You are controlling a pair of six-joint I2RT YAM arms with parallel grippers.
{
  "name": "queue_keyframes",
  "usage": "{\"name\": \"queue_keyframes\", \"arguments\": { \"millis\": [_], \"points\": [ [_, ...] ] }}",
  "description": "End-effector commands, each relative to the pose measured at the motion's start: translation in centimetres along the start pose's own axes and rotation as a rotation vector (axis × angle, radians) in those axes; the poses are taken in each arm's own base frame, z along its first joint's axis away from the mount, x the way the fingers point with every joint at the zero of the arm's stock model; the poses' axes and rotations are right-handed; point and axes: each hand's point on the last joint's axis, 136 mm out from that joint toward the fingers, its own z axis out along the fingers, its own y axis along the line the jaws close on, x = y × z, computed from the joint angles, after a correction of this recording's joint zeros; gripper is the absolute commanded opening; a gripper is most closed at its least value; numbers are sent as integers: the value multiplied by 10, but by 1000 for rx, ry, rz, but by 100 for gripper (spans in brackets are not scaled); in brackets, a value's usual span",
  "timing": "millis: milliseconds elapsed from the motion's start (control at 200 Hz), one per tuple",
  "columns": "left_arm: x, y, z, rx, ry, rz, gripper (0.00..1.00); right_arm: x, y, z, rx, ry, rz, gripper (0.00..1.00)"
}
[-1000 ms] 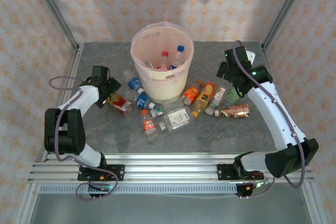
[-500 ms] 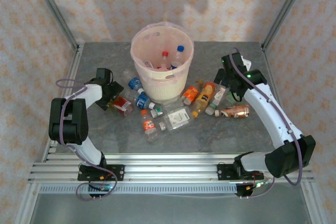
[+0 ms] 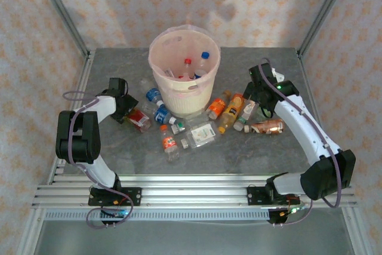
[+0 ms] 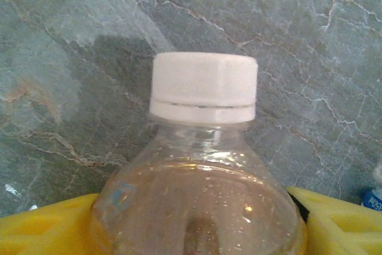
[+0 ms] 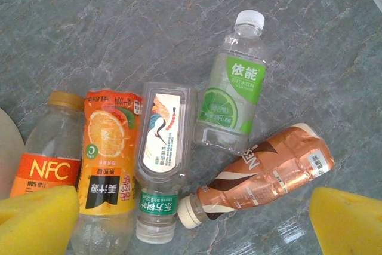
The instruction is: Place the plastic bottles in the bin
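Labelled plastic bottles (image 5: 233,97) are crowded flat on the grey marbled table (image 5: 119,16) under the wide-spread right gripper (image 5: 192,222). A white-capped clear plastic bottle (image 4: 203,147) is flanked closely by the left gripper (image 4: 197,213), grip not discernible; the round cream plastic bin (image 3: 184,100) is set nearby.

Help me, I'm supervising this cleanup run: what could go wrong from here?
1. The left gripper has its yellow pads at the rounded shoulder of the white-capped bottle; on that smooth curve it may slip out during the lift.
2. The right gripper hangs open over bottles lying side by side; the orange-juice bottle and the bird-label bottle touch, so closing may catch both or shove a neighbour away.
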Motion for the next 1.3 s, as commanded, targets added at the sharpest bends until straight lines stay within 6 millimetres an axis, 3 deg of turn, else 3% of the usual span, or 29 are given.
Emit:
{"name": "queue_keyframes", "arguments": {
  "millis": [0,370,510,716,1036,1291],
  "points": [
    [-9,7,-13,-13,-50,-11,70,-2,-4,2,14,-14,30,99],
    [-42,-5,-81,63,-237,34,65,-1,-3,1,-7,-22,48,99],
    [-56,-14,-121,125,-335,64,65,-1,-4,-1,-9,-29,54,99],
    [-74,-33,-197,302,-513,102,65,2,-6,2,-6,-26,66,99],
    [-78,-95,-330,638,-780,231,62,6,-5,4,-16,-19,78,99],
    [-54,-168,-392,880,-868,376,61,9,-9,1,-21,-22,89,99]
  ]
}}
